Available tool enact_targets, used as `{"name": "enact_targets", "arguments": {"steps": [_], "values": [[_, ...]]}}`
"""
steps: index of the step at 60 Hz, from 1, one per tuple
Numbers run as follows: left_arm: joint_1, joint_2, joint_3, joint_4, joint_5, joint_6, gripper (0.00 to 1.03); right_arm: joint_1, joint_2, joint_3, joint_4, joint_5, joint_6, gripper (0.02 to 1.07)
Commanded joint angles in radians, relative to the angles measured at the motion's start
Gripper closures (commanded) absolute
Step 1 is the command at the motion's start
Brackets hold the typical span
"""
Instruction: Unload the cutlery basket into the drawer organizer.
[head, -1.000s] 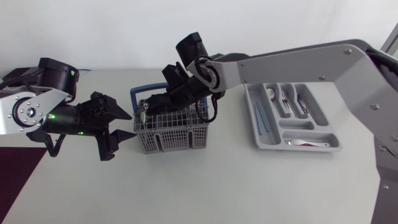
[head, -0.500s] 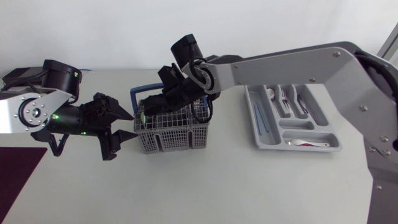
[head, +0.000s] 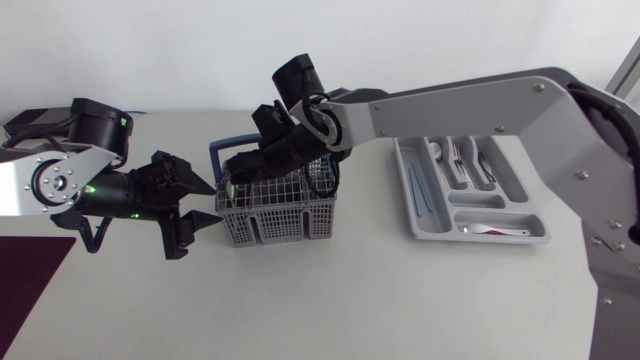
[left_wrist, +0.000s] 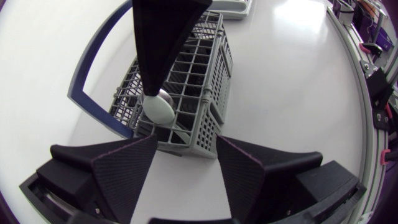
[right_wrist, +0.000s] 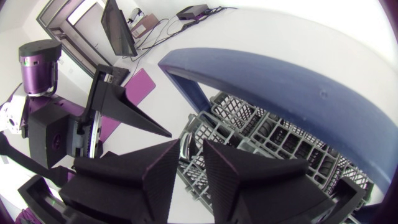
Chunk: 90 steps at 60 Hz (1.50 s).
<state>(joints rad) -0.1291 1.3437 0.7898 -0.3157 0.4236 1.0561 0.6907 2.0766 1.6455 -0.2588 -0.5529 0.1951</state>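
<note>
The left gripper (left_wrist: 186, 142) gapes beside the grey plastic lattice cutlery basket (left_wrist: 208, 74). At its top, the right gripper (right_wrist: 190, 148) pinches a glossy oval-bowled spoon (left_wrist: 159, 109).

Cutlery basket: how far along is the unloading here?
Done: the drawer organizer already holds forks and blue sticks. In hand: the right gripper is at the top of the cutlery basket beside a spoon; a grip isn't confirmed. The left gripper sits open at the basket's end. Left: at least that spoon; any other contents are hard to see.
</note>
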Motion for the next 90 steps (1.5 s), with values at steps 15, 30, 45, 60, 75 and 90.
{"name": "enact_targets", "arguments": {"steps": [15, 30, 45, 60, 75, 90], "values": [[0.006, 0.005, -0.031, 0.001, 0.021, 0.028, 0.23, -0.017, 0.037, -0.015, 0.007, 0.013, 0.027, 0.76], [0.005, 0.002, -0.032, 0.0, 0.021, 0.028, 0.23, -0.014, 0.045, -0.018, 0.007, 0.022, 0.026, 0.77], [0.005, 0.0, -0.035, 0.0, 0.023, 0.028, 0.23, 0.015, 0.051, -0.004, 0.006, 0.022, 0.027, 0.77], [0.006, 0.0, -0.037, 0.0, 0.029, 0.03, 0.23, 0.032, 0.063, 0.005, 0.007, 0.022, 0.026, 0.84], [0.003, 0.0, -0.037, 0.0, 0.029, 0.028, 0.23, 0.029, 0.028, -0.021, 0.038, 0.034, 0.013, 0.99], [-0.006, 0.002, -0.032, 0.001, 0.029, 0.019, 0.23, 0.03, -0.039, -0.084, 0.076, 0.045, 0.001, 1.01]]}}
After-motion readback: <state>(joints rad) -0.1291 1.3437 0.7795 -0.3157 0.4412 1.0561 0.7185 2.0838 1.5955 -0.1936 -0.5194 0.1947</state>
